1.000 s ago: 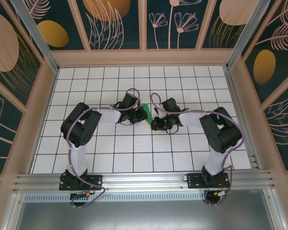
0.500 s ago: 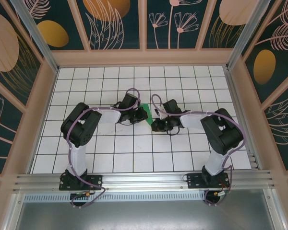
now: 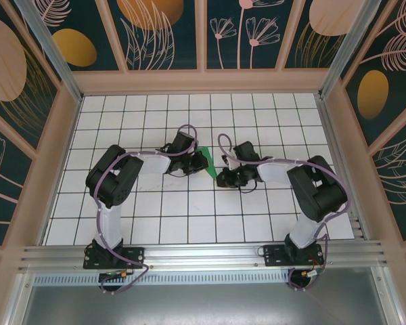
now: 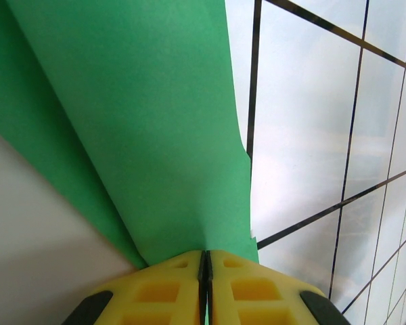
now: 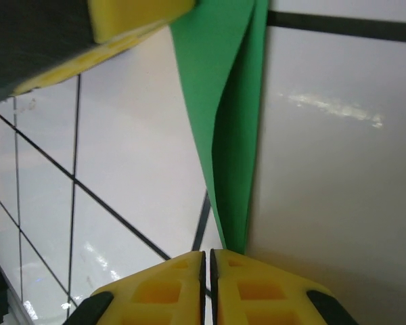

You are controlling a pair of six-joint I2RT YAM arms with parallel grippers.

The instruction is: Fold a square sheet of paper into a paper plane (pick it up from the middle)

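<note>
The bright green sheet of paper (image 3: pixel 207 161) is folded into layers that taper to a point, and it hangs between the two arms at mid-table. My left gripper (image 3: pixel 195 162) is shut on its wide end. In the left wrist view the paper (image 4: pixel 149 135) comes straight out from between the closed yellow fingers (image 4: pixel 204 261). My right gripper (image 3: pixel 224 177) is shut just right of the point. In the right wrist view the paper's narrow tip (image 5: pixel 229 135) ends at the top of the right-hand finger (image 5: pixel 264 277), beside the closed gap (image 5: pixel 206 261) and not in it.
The white gridded table (image 3: pixel 189 210) spreads all round the arms, with wooden walls (image 3: pixel 203 81) at the back and sides. A yellow finger of the left gripper (image 5: pixel 135 17) sits at the top left of the right wrist view.
The right gripper has drawn a little to the right and toward the near edge. The green paper now shows as a longer, narrower point. The left arm has held still.
</note>
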